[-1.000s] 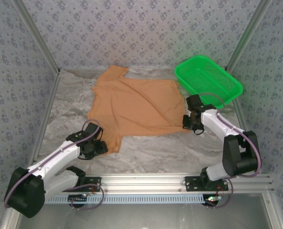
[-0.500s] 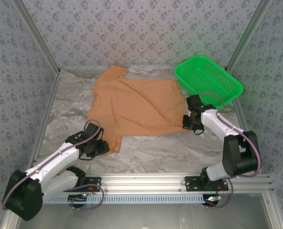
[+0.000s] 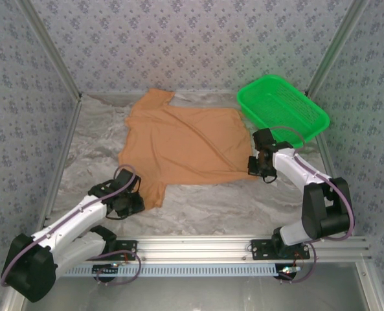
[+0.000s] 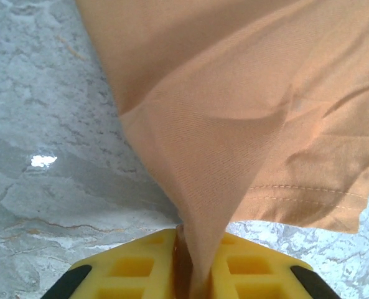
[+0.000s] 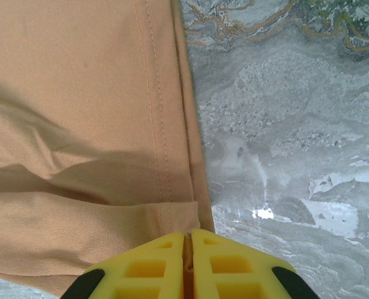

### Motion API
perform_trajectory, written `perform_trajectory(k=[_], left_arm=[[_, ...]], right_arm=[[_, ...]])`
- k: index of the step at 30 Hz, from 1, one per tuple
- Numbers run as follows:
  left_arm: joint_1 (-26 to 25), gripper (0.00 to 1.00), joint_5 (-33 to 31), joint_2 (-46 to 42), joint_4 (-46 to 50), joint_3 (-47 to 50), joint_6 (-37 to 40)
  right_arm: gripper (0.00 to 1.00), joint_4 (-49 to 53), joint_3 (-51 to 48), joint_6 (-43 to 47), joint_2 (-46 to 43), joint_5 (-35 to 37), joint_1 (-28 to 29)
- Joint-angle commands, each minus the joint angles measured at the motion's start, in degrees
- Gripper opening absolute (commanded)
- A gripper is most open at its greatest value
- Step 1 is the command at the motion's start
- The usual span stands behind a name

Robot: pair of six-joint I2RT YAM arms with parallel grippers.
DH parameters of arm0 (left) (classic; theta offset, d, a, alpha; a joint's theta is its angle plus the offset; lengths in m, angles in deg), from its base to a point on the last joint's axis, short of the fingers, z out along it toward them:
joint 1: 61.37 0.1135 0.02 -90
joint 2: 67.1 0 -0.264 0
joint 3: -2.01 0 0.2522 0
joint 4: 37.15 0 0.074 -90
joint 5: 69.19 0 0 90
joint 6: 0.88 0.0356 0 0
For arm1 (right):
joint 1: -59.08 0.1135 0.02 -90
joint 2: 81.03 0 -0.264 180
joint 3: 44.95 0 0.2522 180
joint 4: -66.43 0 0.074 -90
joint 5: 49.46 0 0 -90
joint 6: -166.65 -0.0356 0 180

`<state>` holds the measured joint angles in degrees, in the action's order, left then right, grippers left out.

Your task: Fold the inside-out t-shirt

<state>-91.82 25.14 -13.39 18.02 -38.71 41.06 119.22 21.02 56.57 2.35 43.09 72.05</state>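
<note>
- In the middle of the top view, the inside-out t-shirt (image 3: 185,146) lies spread flat on the marble table (image 3: 211,204). It reaches from the two grippers up toward the far wall, with one flap poking out at the upper left.
- The left gripper (image 3: 140,197) sits at the shirt's lower-left corner. In its wrist view the yellow fingers (image 4: 128,271) are pinched on a raised ridge of orange cloth (image 4: 234,124), so it has a grip on the shirt.
- The right gripper (image 3: 252,165) sits at the lower-right corner. In its wrist view the fingers (image 5: 228,265) are pressed together on the stitched hem corner (image 5: 172,205), which I read as a hold on the shirt too.
- From both grippers the whole body of the shirt lies upward in the frame. The near edge strung between them slants, its left end lower than its right.
- I reckon the coming move has both arms carrying that near edge up and over the cloth together.
- There is bare marble along the bottom and left of the frame.
- The green basket (image 3: 282,103) sits just beside the shirt's upper-right corner, so the right arm has less room to swing.
</note>
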Motion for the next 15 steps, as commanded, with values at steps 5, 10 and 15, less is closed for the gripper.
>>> perform_trajectory(k=[5, 10, 15], left_arm=[[-0.2, 0.01, 1.2, -1.7, 4.2, -3.6, -0.4], [0.2, 0.0, 1.5, -2.7, 7.1, -6.3, -1.0], [4.1, 0.0, 5.5, -2.3, 5.8, -7.4, -0.9]], right_arm=[[0.12, 1.1, -0.4, -0.8, 1.1, 1.3, -1.3], [0.12, 0.6, -0.3, -0.9, 1.7, 1.4, -1.8], [0.11, 0.4, 0.1, -0.9, 2.1, 0.9, -1.8]])
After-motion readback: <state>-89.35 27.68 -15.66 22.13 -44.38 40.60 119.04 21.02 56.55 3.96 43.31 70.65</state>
